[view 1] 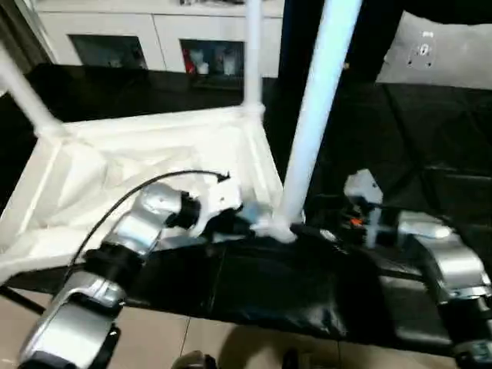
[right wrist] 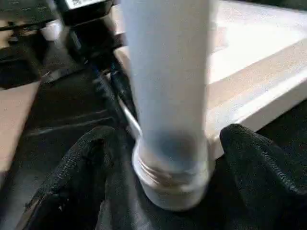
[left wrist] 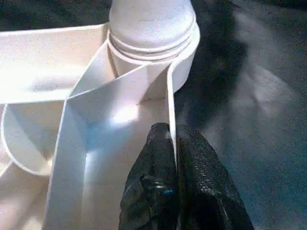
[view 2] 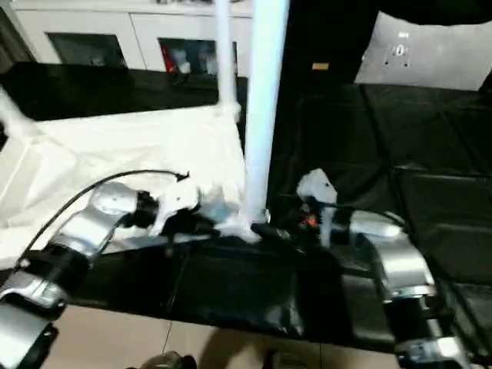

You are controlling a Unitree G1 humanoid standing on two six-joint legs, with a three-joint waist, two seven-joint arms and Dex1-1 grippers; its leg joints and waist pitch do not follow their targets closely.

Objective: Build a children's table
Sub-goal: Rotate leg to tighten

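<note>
The white table top (view 1: 154, 154) lies upside down on a black mat, ribs facing up. Three legs stand in its corner sockets: one at the far left (view 1: 23, 92), one at the back (view 1: 252, 54), and a tall one at the near right corner (view 1: 315, 115). My left gripper (left wrist: 172, 132) is shut on the top's thin rim (left wrist: 170, 96), just short of that corner socket (left wrist: 151, 43). My right gripper (right wrist: 168, 143) is open, and its black fingers (right wrist: 86, 163) stand either side of the near leg's threaded base (right wrist: 168, 182), with small gaps to it.
The black mat (view 1: 269, 284) covers the work surface and ends at a front edge above the tiled floor (view 1: 192, 338). White cabinets (view 1: 154, 38) line the back. A pale cushion-like thing (view 1: 446, 54) lies at the far right.
</note>
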